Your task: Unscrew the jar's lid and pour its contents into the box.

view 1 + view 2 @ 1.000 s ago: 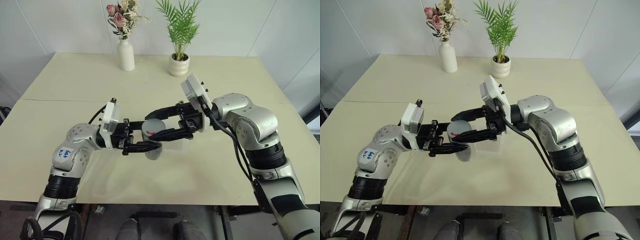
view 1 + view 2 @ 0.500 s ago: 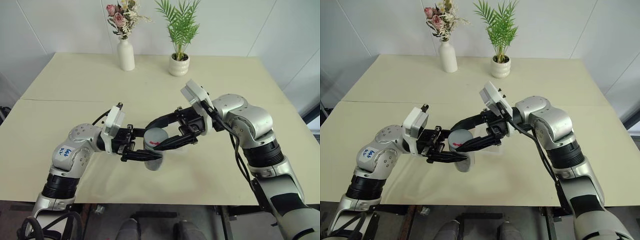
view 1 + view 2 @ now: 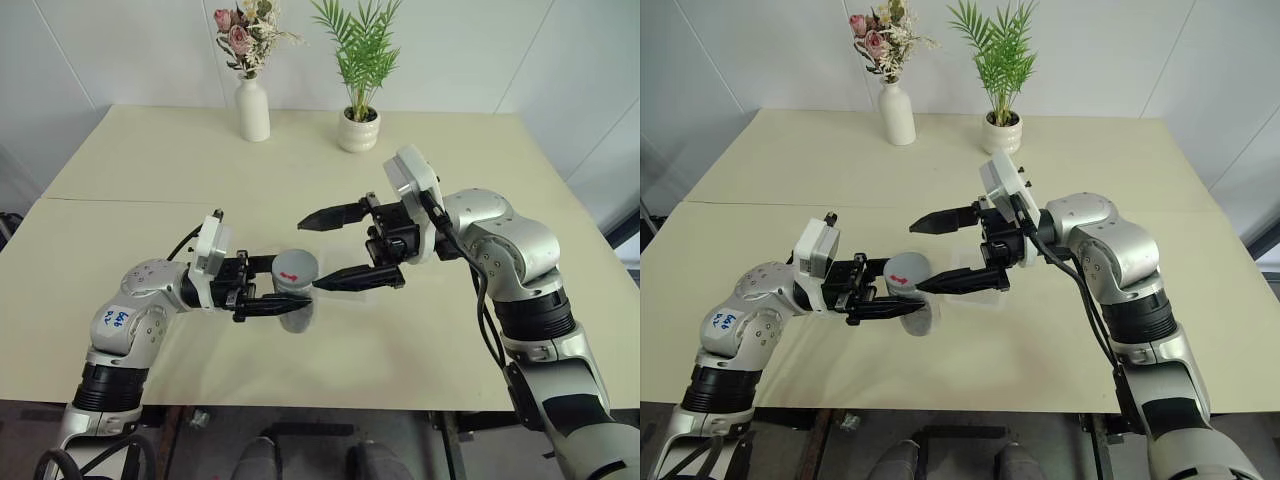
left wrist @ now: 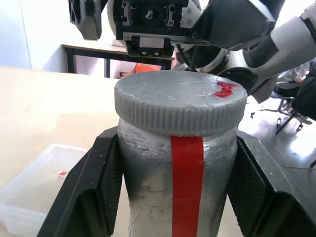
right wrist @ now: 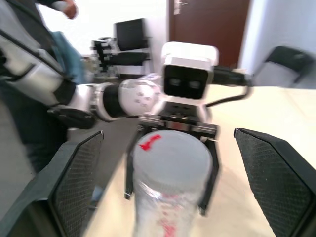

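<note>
Holding: the left gripper [image 3: 268, 300] is clamped on the jar [image 4: 177, 182], its two black fingers [image 4: 91, 187] pressed flat against opposite sides of the body, just below the lid.
Jar position: lifted clear of the table [image 3: 130, 170], tipped a little, with the box beside it on the side toward the right arm.
Lid: the lid [image 3: 293, 266] is on the jar, a grey ribbed cap with a red mark on top; I judge it not yet unscrewed.
Right gripper: the right gripper [image 3: 333, 248] has its fingers spread wide, one above the lid and one level with its edge, gripping nothing.
Box: the box [image 4: 34, 182] sits on the table beside and below the jar, clear and shallow; whether any bits lie in it I cannot tell.
Contents: not readable through the jar wall.
Handling, jar: likely light and rigid; the wall looks smooth, so it may spin in the left grip under twisting force. The hold high on the body, leaving the cap free, suits the job.
Handling, lid: the ribbed rim is the place to take hold, fingers on opposite edges; the flat top offers no purchase.
Handling, box: thin plastic, probably light enough to slide if bumped.
Risk: bits spilling beside the box once the cap is off and the jar is tilted.
</note>
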